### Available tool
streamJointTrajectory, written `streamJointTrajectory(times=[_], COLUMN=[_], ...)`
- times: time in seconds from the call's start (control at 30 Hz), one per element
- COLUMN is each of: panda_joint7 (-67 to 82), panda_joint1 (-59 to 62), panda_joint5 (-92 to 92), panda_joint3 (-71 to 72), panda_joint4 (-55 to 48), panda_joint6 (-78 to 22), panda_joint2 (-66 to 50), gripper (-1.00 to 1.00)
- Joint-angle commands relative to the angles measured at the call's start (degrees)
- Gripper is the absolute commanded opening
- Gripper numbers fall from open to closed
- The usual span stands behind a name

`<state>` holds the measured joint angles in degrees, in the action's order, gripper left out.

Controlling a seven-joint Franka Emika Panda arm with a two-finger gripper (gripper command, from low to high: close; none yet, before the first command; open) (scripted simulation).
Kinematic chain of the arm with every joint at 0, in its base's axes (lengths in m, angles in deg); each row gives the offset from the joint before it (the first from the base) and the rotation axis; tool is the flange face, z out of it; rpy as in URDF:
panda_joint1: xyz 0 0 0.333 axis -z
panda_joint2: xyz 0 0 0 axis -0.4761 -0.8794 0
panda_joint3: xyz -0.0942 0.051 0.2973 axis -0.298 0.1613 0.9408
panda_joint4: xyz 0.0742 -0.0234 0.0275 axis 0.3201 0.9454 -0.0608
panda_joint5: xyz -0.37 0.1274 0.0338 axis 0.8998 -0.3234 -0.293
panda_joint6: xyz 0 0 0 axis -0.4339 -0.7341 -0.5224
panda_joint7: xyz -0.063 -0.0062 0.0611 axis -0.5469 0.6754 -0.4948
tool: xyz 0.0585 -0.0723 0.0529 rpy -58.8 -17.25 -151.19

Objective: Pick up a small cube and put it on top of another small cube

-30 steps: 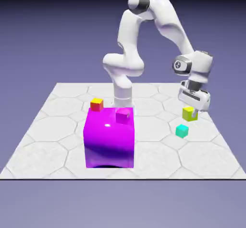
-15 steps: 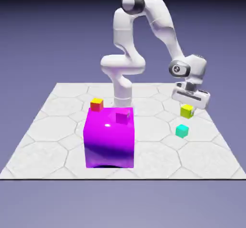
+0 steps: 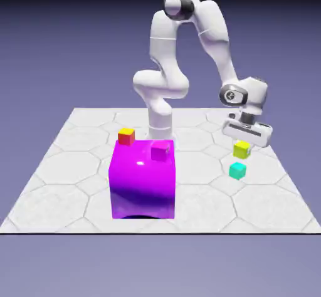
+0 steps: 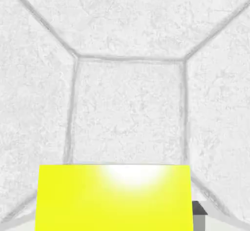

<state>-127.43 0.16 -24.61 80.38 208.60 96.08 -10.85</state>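
Observation:
My gripper (image 3: 242, 148) is shut on the small lime cube (image 3: 241, 150) and holds it in the air at the exterior view's right. The teal cube (image 3: 237, 170) rests on the table just below it and slightly nearer the front. In the hand view the lime cube (image 4: 114, 197) fills the bottom of the picture between my fingers, with one grey fingertip (image 4: 198, 214) showing at its right. Only pale hexagon-tiled table shows beyond it there. The teal cube is out of the hand view.
A big glossy purple block (image 3: 142, 178) stands at the table's front middle with a small magenta cube (image 3: 161, 150) on its top. A small red cube with a yellow top (image 3: 126, 136) sits on top of the block too, at its back left.
The hand has carried the lime cube a little toward the exterior view's left, closer to above the teal cube. The grip stayed shut.

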Motion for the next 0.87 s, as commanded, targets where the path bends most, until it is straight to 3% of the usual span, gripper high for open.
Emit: streamJointTrajectory(times=[0.0, 0.83], panda_joint7=[-0.2, -5.0], panda_joint1=[2.1, 53.9], panda_joint5=[0.2, 6.5], panda_joint3=[2.0, 51.9], panda_joint4=[0.0, -0.2], panda_joint6=[0.2, 7.0], panda_joint2=[0.0, 0.7], gripper=[-1.0, -1.0])
